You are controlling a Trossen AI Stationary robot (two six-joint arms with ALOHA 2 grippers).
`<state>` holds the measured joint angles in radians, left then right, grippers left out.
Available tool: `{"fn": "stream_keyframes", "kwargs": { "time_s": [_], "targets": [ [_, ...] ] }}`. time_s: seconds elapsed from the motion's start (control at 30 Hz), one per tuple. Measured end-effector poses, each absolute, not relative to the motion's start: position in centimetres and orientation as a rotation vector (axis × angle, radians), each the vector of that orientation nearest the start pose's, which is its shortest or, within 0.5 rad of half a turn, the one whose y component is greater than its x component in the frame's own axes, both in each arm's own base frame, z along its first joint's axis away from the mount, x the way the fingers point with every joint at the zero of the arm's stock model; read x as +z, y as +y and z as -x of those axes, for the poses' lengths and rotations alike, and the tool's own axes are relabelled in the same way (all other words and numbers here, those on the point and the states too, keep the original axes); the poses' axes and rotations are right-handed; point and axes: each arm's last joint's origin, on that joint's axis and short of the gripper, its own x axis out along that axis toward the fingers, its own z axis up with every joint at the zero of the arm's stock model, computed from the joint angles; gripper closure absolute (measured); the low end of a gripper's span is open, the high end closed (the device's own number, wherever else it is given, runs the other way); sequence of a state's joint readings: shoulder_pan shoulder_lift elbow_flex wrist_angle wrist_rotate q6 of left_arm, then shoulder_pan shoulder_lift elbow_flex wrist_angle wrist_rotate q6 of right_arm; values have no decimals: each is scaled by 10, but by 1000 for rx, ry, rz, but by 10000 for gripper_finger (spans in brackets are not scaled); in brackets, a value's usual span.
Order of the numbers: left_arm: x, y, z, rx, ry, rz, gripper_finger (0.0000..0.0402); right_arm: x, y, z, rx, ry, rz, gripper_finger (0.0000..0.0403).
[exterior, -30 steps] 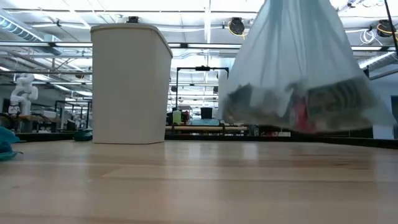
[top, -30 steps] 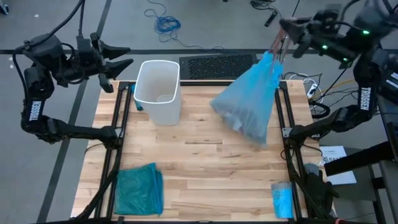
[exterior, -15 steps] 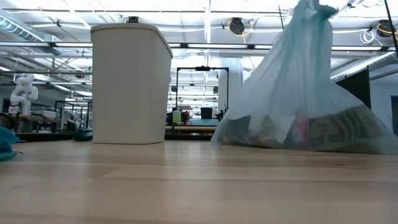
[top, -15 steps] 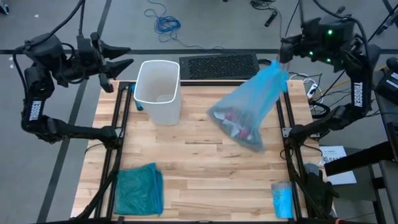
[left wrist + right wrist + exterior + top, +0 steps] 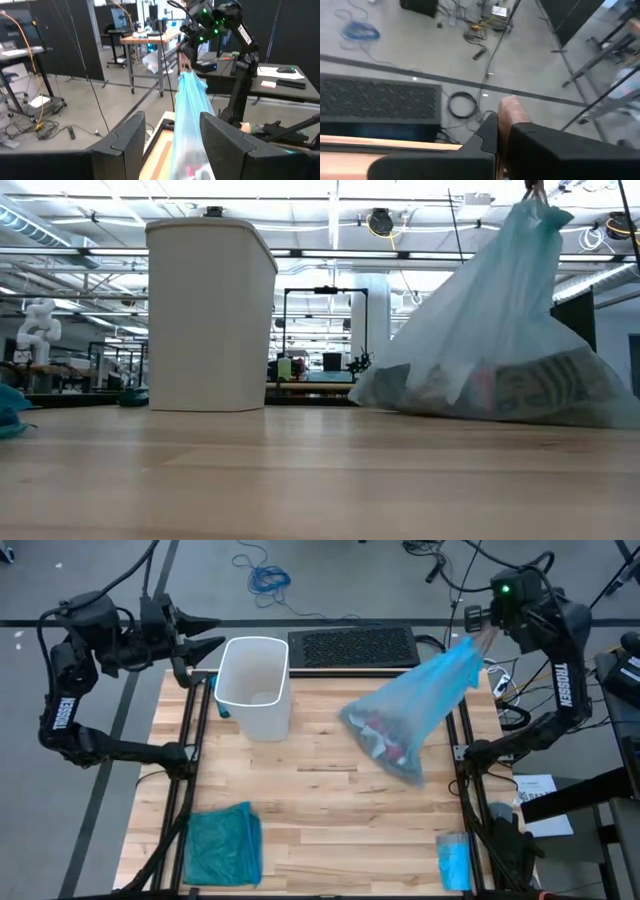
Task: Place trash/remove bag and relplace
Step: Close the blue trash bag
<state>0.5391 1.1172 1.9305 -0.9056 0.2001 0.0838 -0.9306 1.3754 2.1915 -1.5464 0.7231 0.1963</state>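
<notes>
Full bag set down by its neck — it could slip.

The right gripper (image 5: 472, 628) pinches the bag (image 5: 408, 710) at its neck, trash (image 5: 385, 736) below on the table (image 5: 320, 810); thin plastic could tear. Left gripper (image 5: 207, 637), jaws parted and empty, waits beside the bin (image 5: 255, 685).

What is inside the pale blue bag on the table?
Through the bag, held at its neck by the right gripper, red and whitish trash shows at the bottom. Individual pieces blur behind the plastic.
</notes>
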Motion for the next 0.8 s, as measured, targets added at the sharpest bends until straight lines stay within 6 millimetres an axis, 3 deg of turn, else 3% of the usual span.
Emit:
{"fn": "stream_keyframes", "kwargs": {
  "time_s": [0.2, 0.43, 0.63, 0.8],
  "targets": [
    [546, 59, -110, 332, 150, -10, 218, 508, -146, -85, -1642, 590, -316, 403],
    [542, 59, -110, 334, 173, 89, 218, 471, -137, -93, -1461, 667, -446, 403],
    [540, 60, -112, 332, 188, 96, 218, 406, -138, -115, -1224, 720, -613, 403],
    [539, 62, -116, 316, 203, 104, 218, 332, -145, -139, -1058, 686, -775, 403]
  ]
}}
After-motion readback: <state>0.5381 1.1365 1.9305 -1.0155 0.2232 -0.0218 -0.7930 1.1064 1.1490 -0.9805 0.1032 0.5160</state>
